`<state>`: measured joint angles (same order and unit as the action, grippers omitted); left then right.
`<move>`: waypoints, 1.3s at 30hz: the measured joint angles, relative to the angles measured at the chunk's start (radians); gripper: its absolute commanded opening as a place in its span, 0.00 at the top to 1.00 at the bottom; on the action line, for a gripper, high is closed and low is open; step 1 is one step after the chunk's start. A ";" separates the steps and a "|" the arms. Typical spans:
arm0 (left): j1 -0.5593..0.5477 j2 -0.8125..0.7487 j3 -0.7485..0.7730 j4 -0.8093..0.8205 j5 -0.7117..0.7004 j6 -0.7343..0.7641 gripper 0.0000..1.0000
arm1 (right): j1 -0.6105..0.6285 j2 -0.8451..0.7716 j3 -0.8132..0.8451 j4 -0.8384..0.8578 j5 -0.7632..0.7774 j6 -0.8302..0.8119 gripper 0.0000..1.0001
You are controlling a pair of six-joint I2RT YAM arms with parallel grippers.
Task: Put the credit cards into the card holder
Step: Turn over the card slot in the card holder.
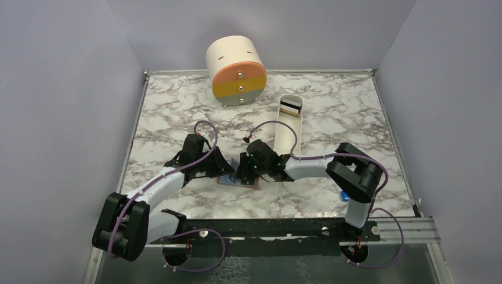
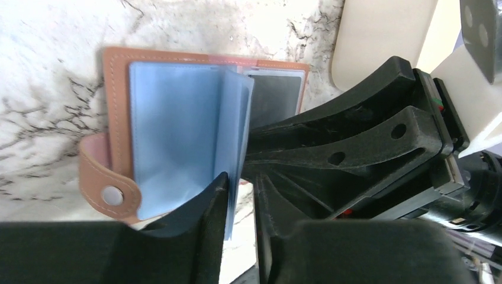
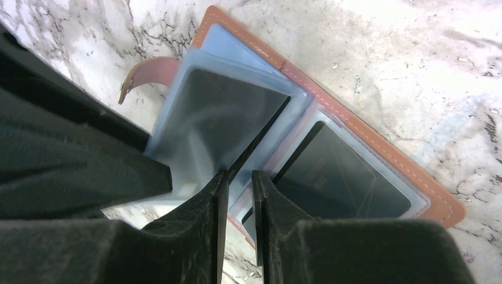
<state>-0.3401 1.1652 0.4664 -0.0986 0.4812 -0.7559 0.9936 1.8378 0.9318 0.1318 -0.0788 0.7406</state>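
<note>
My left gripper [image 2: 241, 182] clamped on a blue leaf of the holder [image 2: 171, 130]; holder lies open on table [image 3: 414, 59] just ahead of both my grippers; right gripper [image 3: 237, 177] jaws nearly together, can't tell if gripping; dark card [image 3: 219, 118] sits in that leaf, edge at right tips; second card [image 3: 337, 171] pocketed just right of them.
</note>
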 measured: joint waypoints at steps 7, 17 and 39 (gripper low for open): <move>-0.029 0.000 0.016 -0.027 -0.005 -0.001 0.56 | 0.000 -0.005 -0.018 0.027 -0.006 -0.002 0.77; -0.047 -0.007 0.048 -0.043 -0.011 -0.009 0.71 | 0.002 -0.040 -0.040 -0.003 0.000 -0.010 0.76; -0.068 -0.010 0.050 -0.035 -0.006 -0.047 0.64 | 0.002 -0.126 -0.050 -0.112 0.105 -0.066 0.74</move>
<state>-0.4084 1.1549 0.5159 -0.1341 0.4751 -0.8028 0.9958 1.7123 0.8814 0.0196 0.0265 0.6743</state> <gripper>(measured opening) 0.344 0.258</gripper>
